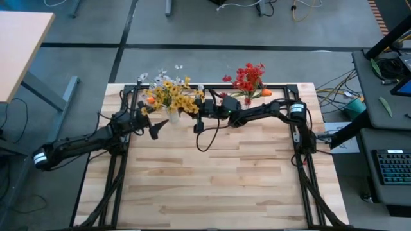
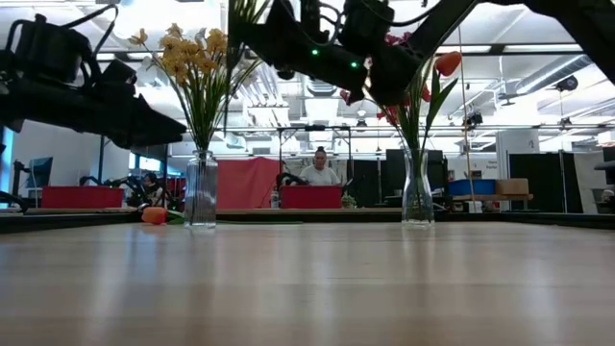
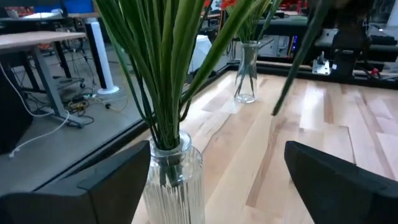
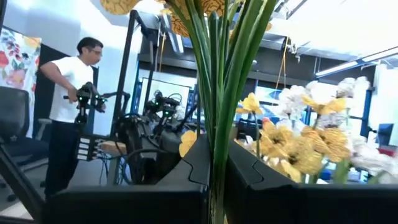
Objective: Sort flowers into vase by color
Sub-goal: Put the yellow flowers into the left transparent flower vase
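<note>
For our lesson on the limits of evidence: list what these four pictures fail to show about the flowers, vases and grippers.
- Left wrist view: yellow-flower vase, base cut by the edge; blossoms out of frame.
- Right wrist view: right gripper grips stems; how many is unclear, they overlap.
- High view: vases partly hidden under yellow flowers and red flowers.
- Low view: orange flower on the table, too small to make out.

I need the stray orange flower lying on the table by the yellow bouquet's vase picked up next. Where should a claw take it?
Judging from above, grip the orange flower just behind its blossom, descending from above with the open left claw nearest; it lies flat, and its stem is hidden among the yellow bouquet.
</note>
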